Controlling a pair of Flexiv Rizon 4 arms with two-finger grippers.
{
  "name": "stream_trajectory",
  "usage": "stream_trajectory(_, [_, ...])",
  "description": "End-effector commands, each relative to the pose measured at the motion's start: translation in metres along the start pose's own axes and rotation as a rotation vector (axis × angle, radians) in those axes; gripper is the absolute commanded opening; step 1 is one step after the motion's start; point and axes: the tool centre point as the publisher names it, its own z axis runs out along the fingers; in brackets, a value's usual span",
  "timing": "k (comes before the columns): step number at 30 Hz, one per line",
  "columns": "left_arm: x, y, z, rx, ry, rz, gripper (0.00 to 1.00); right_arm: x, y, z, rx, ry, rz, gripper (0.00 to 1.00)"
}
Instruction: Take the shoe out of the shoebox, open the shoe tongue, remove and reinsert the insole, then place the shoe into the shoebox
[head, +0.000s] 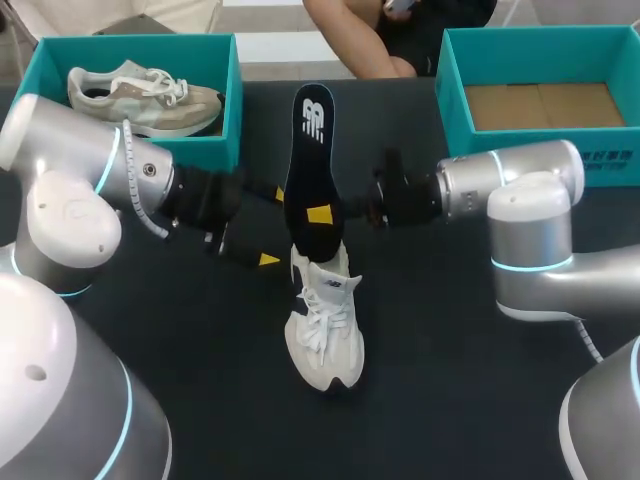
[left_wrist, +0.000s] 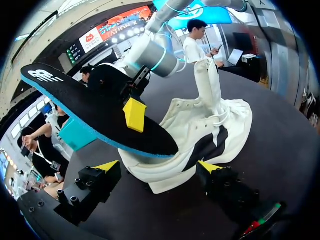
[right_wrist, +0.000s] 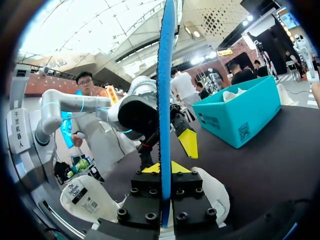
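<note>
A white lace-up shoe (head: 325, 325) stands on the dark table (head: 470, 380), toe toward the front edge. A black insole (head: 309, 165) with a blue edge rises upright from its heel opening. My right gripper (head: 320, 214) is shut on the insole's lower part; in the right wrist view the insole (right_wrist: 165, 95) runs edge-on out of the closed right gripper (right_wrist: 162, 169). My left gripper (head: 273, 228) is open beside the heel. In the left wrist view the shoe (left_wrist: 200, 135) lies ahead of my open left gripper (left_wrist: 159, 167), below the insole (left_wrist: 95, 112).
A teal shoebox (head: 233, 95) at the back left holds a second, beige shoe (head: 140, 97). Another teal shoebox (head: 448, 95) at the back right shows only its cardboard floor. Both arms meet over the table's middle.
</note>
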Motion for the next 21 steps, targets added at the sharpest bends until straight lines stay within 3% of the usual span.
stream_trajectory(1, [0.001,-0.001,0.000,-0.002,0.000,0.000,1.00,-0.001,-0.004,0.000,-0.002,-0.001,0.014,0.00])
stream_trajectory(11, [0.001,-0.001,0.000,-0.002,0.000,0.000,1.00,0.008,-0.028,-0.010,0.007,-0.031,0.051,0.00])
stream_trajectory(21, [0.001,-0.001,0.000,-0.002,0.000,0.000,1.00,0.015,-0.057,-0.006,0.027,-0.007,0.133,0.00])
